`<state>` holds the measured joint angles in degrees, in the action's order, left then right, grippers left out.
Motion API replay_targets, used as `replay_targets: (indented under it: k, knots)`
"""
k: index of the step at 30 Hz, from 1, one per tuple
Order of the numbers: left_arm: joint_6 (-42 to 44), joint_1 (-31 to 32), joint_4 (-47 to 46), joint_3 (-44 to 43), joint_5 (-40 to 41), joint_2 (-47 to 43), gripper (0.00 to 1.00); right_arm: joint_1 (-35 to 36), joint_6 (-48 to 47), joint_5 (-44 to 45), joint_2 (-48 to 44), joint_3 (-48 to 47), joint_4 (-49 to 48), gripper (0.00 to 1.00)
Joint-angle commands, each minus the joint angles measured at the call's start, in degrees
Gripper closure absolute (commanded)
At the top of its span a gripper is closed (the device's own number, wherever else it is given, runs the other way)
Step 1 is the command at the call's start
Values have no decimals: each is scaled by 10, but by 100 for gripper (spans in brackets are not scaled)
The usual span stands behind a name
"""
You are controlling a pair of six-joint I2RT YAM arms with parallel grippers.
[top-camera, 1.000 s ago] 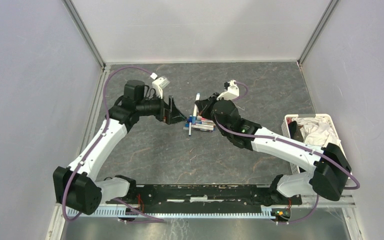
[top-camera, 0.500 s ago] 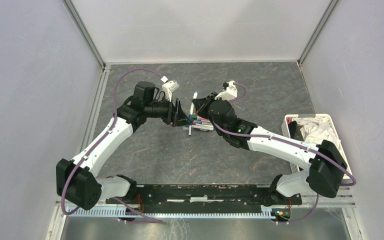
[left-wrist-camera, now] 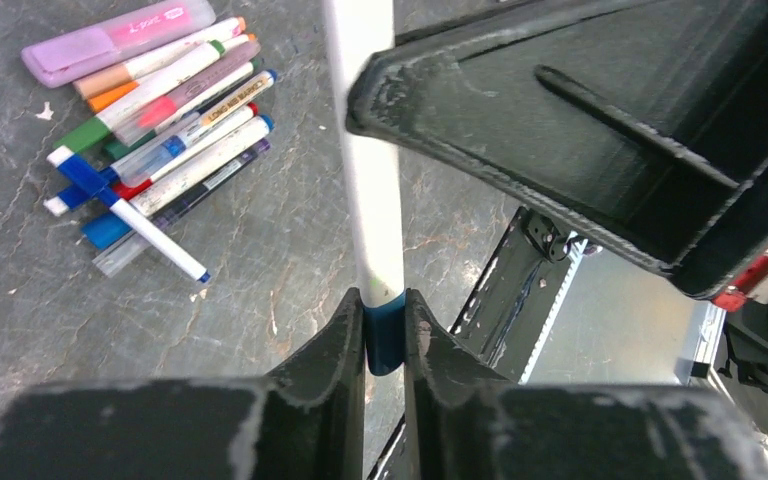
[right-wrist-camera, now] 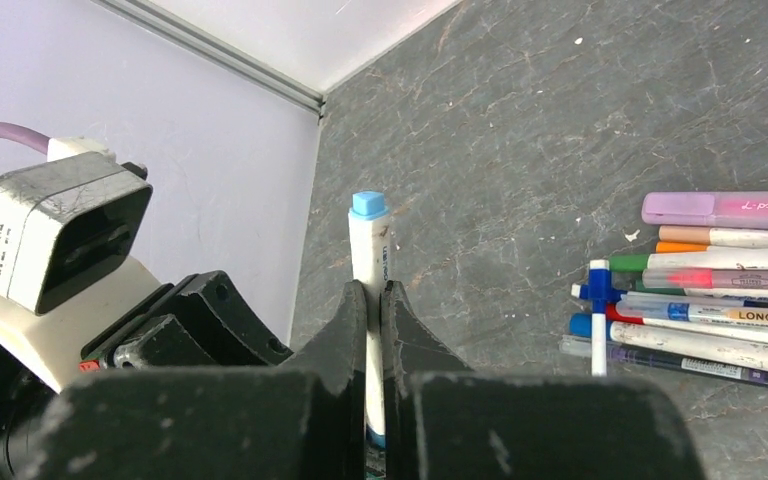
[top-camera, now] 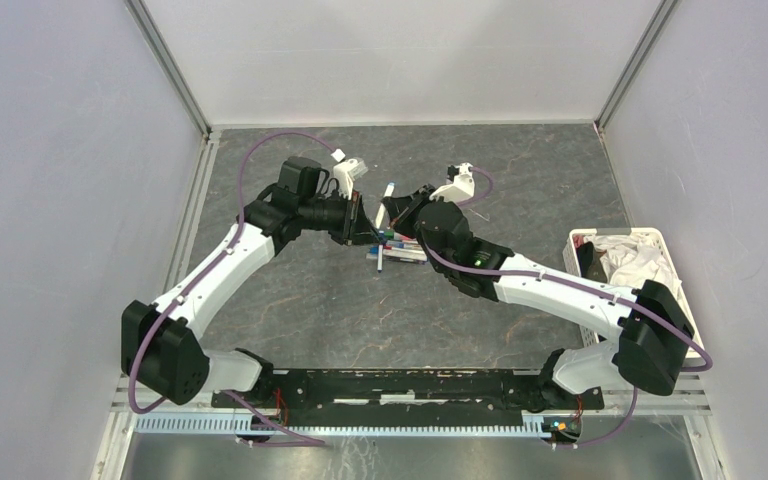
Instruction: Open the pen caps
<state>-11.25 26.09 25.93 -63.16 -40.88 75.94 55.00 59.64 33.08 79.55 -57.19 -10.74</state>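
Top view: the left hand (top-camera: 368, 230) and right hand (top-camera: 390, 208) meet tip to tip above the grey, marble-veined counter (top-camera: 520, 170), with one slim white pen (top-camera: 388, 193) held between them. A loose pile of white-barrelled pens with coloured ends (top-camera: 405, 252) lies on the counter just beside them.

Left wrist view: the matte black fingers (left-wrist-camera: 335, 345) are clamped on the pen's smooth dark blue plastic cap (left-wrist-camera: 384, 340). The cap is seated on the barrel.

Right wrist view: the right hand's fingers (right-wrist-camera: 350, 320) are pressed tight on the round white barrel, with its light blue stub (right-wrist-camera: 368, 204) uppermost.
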Motion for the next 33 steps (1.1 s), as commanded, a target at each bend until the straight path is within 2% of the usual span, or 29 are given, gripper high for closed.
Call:
replay_targets:
  k: [1, 2, 3, 5, 6, 9, 11, 16, 19, 21, 26, 33]
  knots:
    - [64, 5, 21, -41, 5, 7, 88, 3, 19, -12, -7, 5, -19, 100]
    - [77, 5, 27, -44, 7, 7, 93, 3, 10, -16, -10, 6, -16, 98]
    - [91, 5, 41, -48, 15, 8, 95, 1, -7, -27, -14, 8, -14, 88]
    - [149, 5, 68, -56, 27, 6, 98, -13, -52, -76, -21, 7, -7, 58]
    - [166, 5, 82, -58, 33, 4, 98, -26, -70, -114, -25, 8, -1, 48]
    - [270, 5, 123, -56, 47, -16, 98, -86, -129, -278, -50, 27, -18, 29]
    - [336, 8, 148, -49, 57, -32, 98, -136, -160, -407, -67, 39, -41, 24]
    - [496, 28, 209, -33, 94, -75, 98, -190, -267, -651, -70, -10, 13, 20]
    - [570, 46, 230, -22, 116, -99, 98, -191, -308, -749, -34, -54, 68, 20]
    - [610, 62, 238, -16, 142, -111, 98, -190, -308, -798, -15, -62, 70, 20]
    - [686, 84, 243, -7, 186, -133, 98, -183, -301, -833, 17, -66, 69, 21]
    - [736, 100, 233, -2, 217, -144, 98, -128, -362, -826, 78, -139, 175, 31]
